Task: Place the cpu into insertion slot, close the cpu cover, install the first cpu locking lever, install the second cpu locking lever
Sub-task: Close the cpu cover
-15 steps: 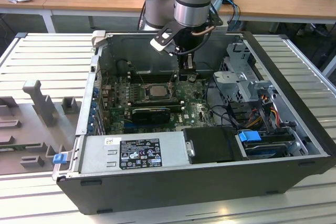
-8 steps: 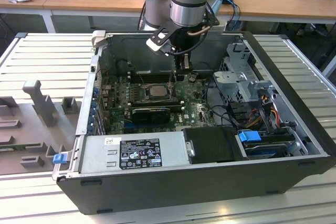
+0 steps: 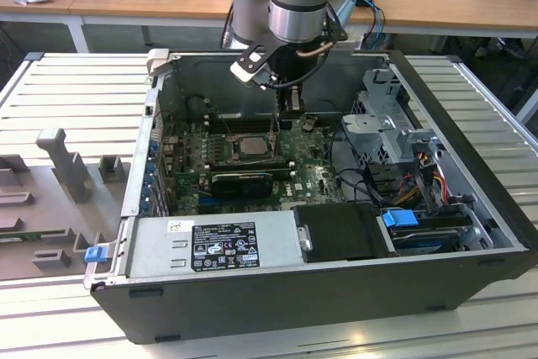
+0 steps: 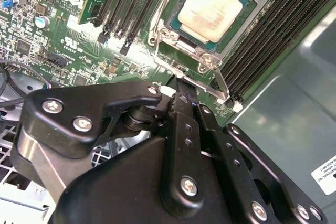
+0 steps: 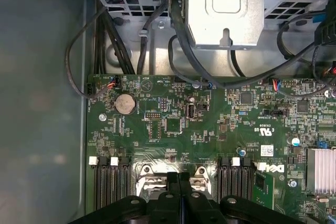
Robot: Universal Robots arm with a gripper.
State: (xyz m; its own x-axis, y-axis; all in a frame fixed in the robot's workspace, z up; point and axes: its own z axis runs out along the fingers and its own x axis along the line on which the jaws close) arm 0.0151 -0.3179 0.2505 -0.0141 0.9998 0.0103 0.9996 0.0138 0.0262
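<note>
Currently: end effector (image 4: 181, 85), fingers pressed shut on nothing, tip just beside the edge of the raised cpu cover, probably narrowed to push it. Cpu (image 4: 210, 6) sits in the slot (image 4: 174, 23), at eight o'clock of the end effector in the exterior view. Cover (image 4: 190, 46) appears raised open beside it.

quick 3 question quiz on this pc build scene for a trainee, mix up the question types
1. True or false: the cpu lies in the insertion slot.
2. The end effector is nearest to: A the power supply, B the insertion slot, C the drive cage.
3. In the first wrist view, what round silver part sits on the green motherboard?
Key: 1 true; 2 B; 3 the coin cell battery.
</note>
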